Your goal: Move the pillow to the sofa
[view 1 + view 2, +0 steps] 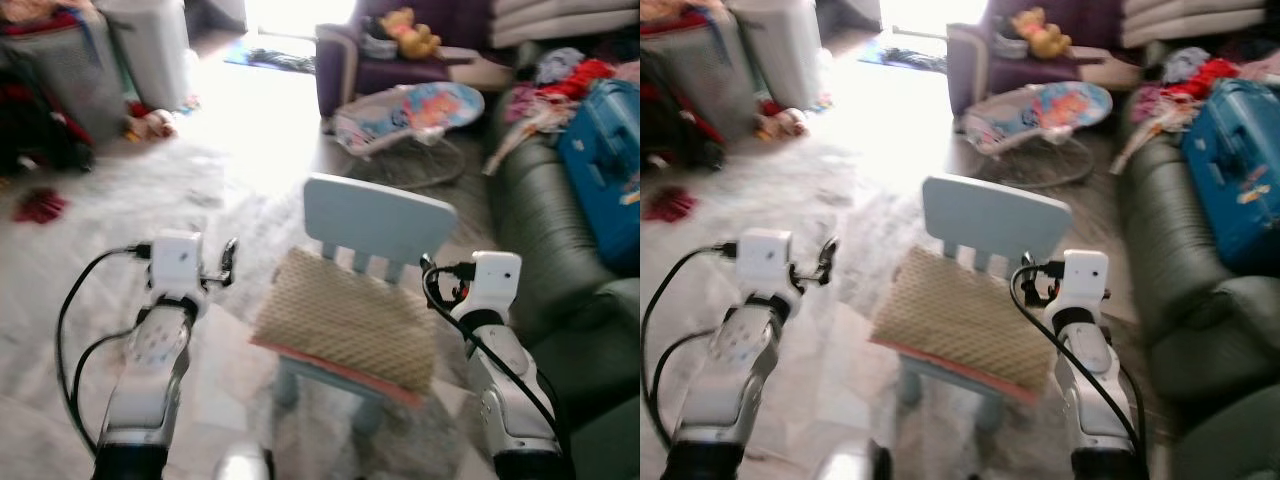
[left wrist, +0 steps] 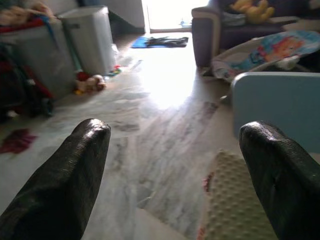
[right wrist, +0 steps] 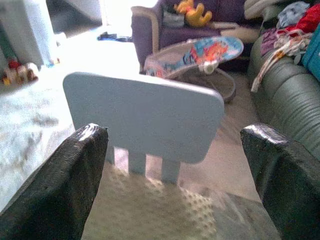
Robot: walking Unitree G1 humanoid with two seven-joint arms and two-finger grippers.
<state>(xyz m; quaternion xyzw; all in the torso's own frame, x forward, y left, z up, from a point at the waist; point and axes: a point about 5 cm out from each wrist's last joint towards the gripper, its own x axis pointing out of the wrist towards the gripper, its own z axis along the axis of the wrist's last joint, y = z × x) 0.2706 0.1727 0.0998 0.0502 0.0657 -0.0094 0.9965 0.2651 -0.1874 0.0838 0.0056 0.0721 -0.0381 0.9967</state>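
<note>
- Straight ahead in the left eye view, the pillow (image 1: 345, 330) lies flat on the seat of a small blue chair (image 1: 378, 222), its long axis running from upper left to lower right, one corner hanging past the seat's edge. The left gripper (image 1: 228, 262) hovers just beside the pillow's left end; the right gripper (image 1: 432, 280) sits close against its right end, so the pillow lies between the two arms, a little nearer the right.
- From the right eye view, the same layout holds, and the green sofa (image 1: 1180, 250) runs along the robot's right, with a blue suitcase (image 1: 1238, 165) on it; the pillow must travel rightward.
- Looking along the left wrist, the two black fingers (image 2: 65, 175) stand wide apart, holding nothing; the pillow's corner shows low between them, the chair back beyond.
- Through the right wrist view, which is somewhat blurred, the fingers (image 3: 70, 175) are likewise spread and empty, and the pillow seems to lie directly below and ahead, before the chair back.
</note>
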